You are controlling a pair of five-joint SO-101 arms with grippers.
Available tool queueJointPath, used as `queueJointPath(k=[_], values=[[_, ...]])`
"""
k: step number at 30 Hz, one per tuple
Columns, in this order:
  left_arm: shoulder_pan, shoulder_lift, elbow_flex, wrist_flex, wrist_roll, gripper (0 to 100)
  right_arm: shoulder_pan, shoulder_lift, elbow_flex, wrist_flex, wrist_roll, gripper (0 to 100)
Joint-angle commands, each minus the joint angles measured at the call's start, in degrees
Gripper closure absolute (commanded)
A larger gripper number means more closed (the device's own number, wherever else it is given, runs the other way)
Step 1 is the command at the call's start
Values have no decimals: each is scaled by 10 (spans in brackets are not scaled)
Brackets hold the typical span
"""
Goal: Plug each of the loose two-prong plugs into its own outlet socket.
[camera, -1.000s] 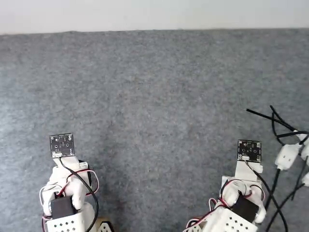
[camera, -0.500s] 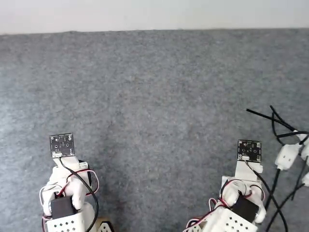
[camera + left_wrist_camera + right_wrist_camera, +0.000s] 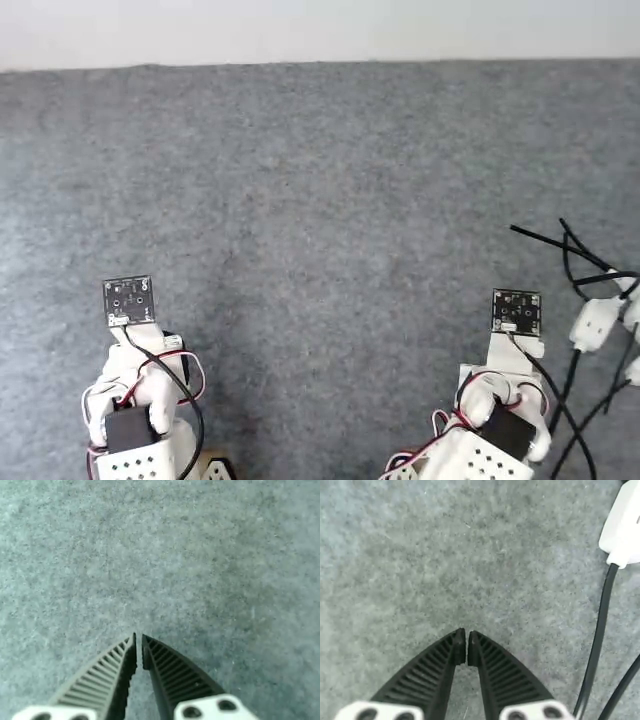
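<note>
White outlet sockets on black cables lie tangled at the right edge of the grey carpet. One white outlet socket shows close beside my right gripper, which is shut with nothing in it over bare carpet. My left gripper is shut too, holding nothing, above bare carpet. Both arms sit at the near edge, the left arm at the lower left, the right arm at the lower right. Outlet sockets are visible.
Grey carpet covers the table up to a pale wall strip at the far edge. A black cable runs next to the right gripper. More white outlet sockets sit at the right border.
</note>
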Motion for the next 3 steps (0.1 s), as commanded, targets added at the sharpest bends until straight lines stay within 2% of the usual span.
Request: queueJointPath(k=[1, 3], values=[[0, -8, -8, 2, 4, 982, 1, -6, 10, -6, 4, 987], [0, -8, -8, 2, 4, 982, 1, -6, 10, -6, 4, 987]])
